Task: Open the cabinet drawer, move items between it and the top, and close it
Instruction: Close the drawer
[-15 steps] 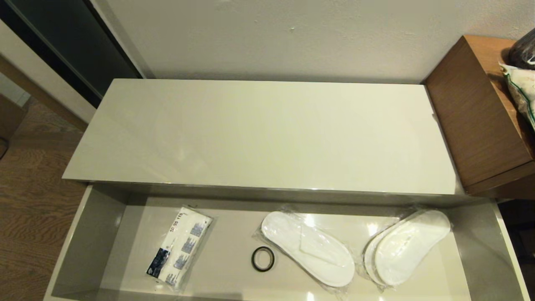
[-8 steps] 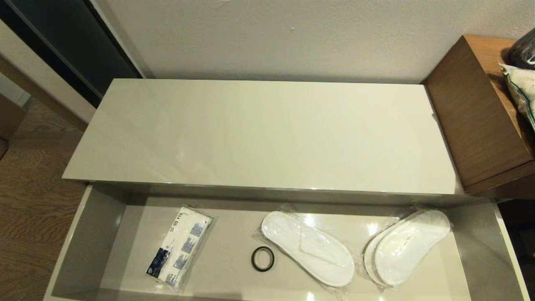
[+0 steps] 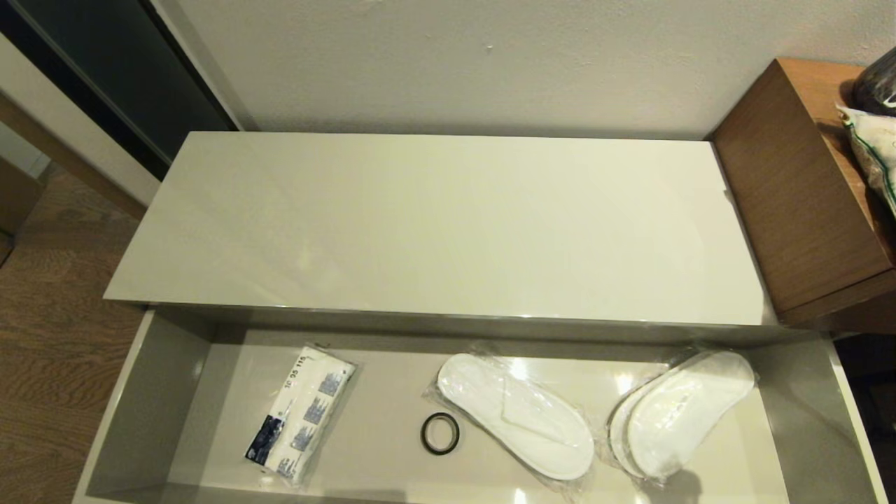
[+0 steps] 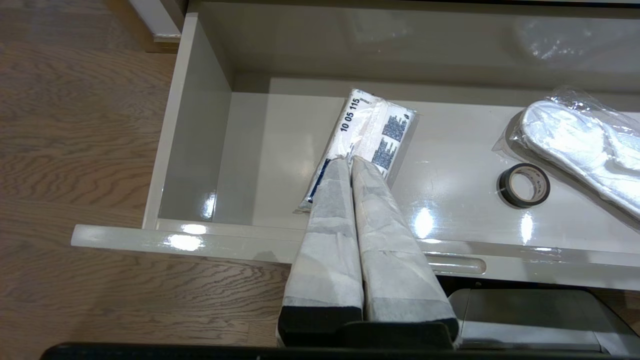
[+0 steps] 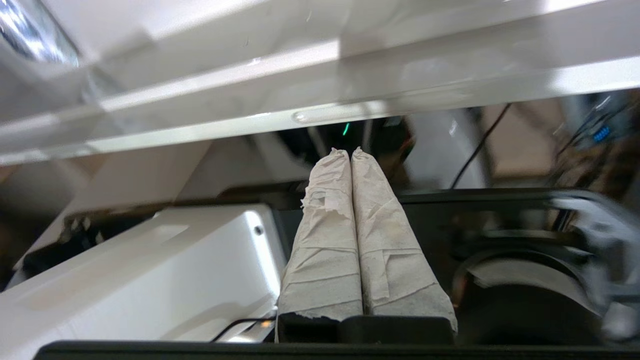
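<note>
While the cabinet drawer (image 3: 150, 392) stands pulled out, all its contents lie on its floor: the flat packet (image 3: 301, 414) toward the left, one bagged slipper pair (image 3: 516, 414) in the middle, and the second bagged slipper pair (image 3: 682, 413) toward the right. A small black ring (image 3: 440, 433) lies just beside the middle pair. The top (image 3: 448, 224) carries nothing yet.

The left hand (image 4: 351, 161) has its fingers pressed together and holds nothing; it hangs above the front of the drawer, short of the packet. The right hand (image 5: 350, 152) is also pressed together and empty, low in front of the drawer's front panel.

The step now seems to be the first pick. To do it well, a hand should spread before it goes down, take the thin bag at an edge where the plastic rises, avoid the ring, and lift clear of the cabinet's front edge before it sets the item on the top.
</note>
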You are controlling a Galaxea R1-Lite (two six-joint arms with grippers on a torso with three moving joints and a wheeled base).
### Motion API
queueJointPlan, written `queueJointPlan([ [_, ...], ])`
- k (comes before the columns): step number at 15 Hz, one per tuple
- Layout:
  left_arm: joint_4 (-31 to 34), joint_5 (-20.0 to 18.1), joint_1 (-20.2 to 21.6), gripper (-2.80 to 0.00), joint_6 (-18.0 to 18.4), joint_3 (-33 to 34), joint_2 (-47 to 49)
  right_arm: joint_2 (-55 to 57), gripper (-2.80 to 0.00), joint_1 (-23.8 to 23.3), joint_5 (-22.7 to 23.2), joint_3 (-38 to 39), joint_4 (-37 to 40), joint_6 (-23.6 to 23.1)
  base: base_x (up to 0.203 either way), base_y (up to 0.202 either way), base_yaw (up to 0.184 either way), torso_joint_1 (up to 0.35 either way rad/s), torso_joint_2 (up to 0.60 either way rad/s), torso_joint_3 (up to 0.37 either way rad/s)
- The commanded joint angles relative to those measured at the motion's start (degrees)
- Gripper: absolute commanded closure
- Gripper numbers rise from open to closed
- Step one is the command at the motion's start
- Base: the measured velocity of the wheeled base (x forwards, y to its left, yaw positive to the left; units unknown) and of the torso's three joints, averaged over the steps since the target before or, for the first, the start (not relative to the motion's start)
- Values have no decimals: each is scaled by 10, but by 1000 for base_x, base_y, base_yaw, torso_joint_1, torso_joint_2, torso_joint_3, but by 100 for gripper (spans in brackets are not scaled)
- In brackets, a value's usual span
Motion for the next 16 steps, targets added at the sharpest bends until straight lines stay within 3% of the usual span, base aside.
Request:
queueJointPlan([
  [1, 0, 0, 0, 0, 0, 0, 0, 77, 0, 62, 0, 28, -38, 47, 0, 0, 0, 0, 0, 0],
  [4, 0, 0, 0, 0, 0, 0, 0, 55, 0, 132, -7, 43, -39, 97, 0, 0, 0, 0, 0, 0],
  [6, 0, 0, 0, 0, 0, 0, 0, 55, 0, 174, -9, 45, 20, 110, 0, 0, 0, 0, 0, 0],
  [11, 0, 0, 1, 0, 0, 0, 1, 119, 0, 176, -12, 54, 13, 109, 0, 0, 0, 0, 0, 0],
  [16, 0, 0, 0, 0, 0, 0, 0, 183, 0, 179, -13, 69, -61, 111, 0, 0, 0, 0, 0, 0],
])
